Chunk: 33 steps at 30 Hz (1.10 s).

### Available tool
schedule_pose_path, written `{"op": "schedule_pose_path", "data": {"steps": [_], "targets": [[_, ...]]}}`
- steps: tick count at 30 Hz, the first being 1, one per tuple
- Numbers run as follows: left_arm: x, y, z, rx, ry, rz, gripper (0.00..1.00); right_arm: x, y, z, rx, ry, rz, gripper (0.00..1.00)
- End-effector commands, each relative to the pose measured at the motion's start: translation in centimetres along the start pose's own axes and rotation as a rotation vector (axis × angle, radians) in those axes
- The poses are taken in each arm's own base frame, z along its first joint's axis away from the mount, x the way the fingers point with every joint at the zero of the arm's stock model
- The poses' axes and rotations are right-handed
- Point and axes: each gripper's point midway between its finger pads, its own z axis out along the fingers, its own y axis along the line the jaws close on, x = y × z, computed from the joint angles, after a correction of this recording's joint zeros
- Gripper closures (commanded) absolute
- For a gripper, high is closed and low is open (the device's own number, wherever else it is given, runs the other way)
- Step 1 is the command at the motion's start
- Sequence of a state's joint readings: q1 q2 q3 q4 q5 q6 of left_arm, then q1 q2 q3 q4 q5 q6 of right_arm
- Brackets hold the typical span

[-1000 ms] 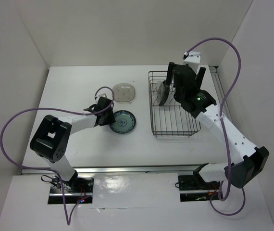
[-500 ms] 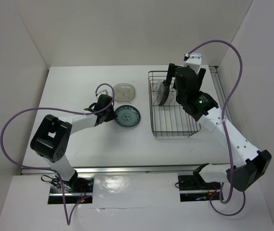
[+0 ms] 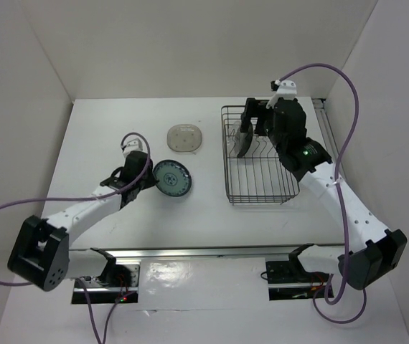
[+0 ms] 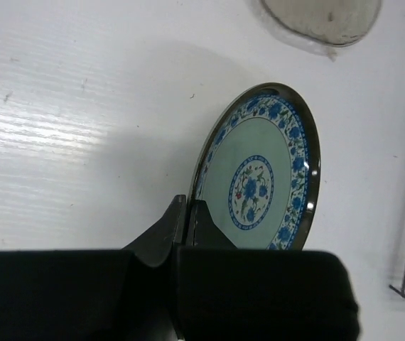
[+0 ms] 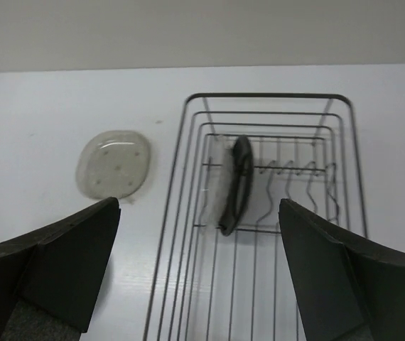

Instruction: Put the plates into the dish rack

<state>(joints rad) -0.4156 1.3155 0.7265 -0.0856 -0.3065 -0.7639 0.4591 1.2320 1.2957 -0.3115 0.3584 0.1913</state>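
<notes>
On the big white desk (image 3: 118,129), off to the right side, sits the dark wire dish rack (image 3: 262,183) with its row of upright wires. Two plates stand on edge inside it at the far end. One is the shiny black round plate (image 5: 234,186), and right beside it on the left is the clear glass plate (image 5: 212,186). The right jaws hover above that end of the rack, wide open and holding nothing. Left of the rack, the beige speckled rounded-square plate (image 3: 185,137) lies flat on the desk. Nearer the arms is the blue-and-white patterned round plate (image 4: 263,181), tipped up on one side. The left jaws are closed tight on its rim. I think this plate is hard, smooth and slippery, and it could crack if it drops. Pinching the rim looks like the best hold, so it can slide on edge between two wires.
</notes>
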Motion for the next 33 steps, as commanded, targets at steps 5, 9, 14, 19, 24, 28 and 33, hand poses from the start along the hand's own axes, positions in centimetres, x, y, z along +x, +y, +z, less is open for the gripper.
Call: {"op": "schedule_pose_path", "data": {"steps": [5, 9, 14, 19, 24, 28, 33], "targets": [[-4.5, -4.2, -6.3, 0.289, -0.202, 0.024, 1.00, 1.3, 9.9, -1.7, -0.632, -0.002, -0.074, 0.00], [-4.2, -5.6, -8.3, 0.407, -0.232, 0.056, 1.00, 4.4, 12.1, -1.7, -0.735, 0.056, -0.128, 0.00], [-4.5, -7.9, -11.3, 0.600, -0.293, 0.087, 1.00, 8.5, 14.8, -2.1, -0.858, 0.129, -0.207, 0.00], [-4.8, -9.2, -13.8, 0.716, -0.340, 0.114, 1.00, 11.5, 16.8, -2.2, -0.910, 0.206, -0.277, 0.02], [-4.7, -9.3, -14.1, 0.736, -0.344, 0.117, 1.00, 13.8, 18.3, -2.7, -0.952, 0.271, -0.315, 0.11], [-5.0, -9.3, -14.7, 0.748, -0.356, 0.105, 1.00, 14.3, 18.4, -2.5, -0.949, 0.277, -0.330, 0.30], [-5.3, -9.1, -14.5, 0.725, -0.370, 0.096, 1.00, 15.0, 18.9, -2.6, -0.964, 0.301, -0.332, 1.00]]}}
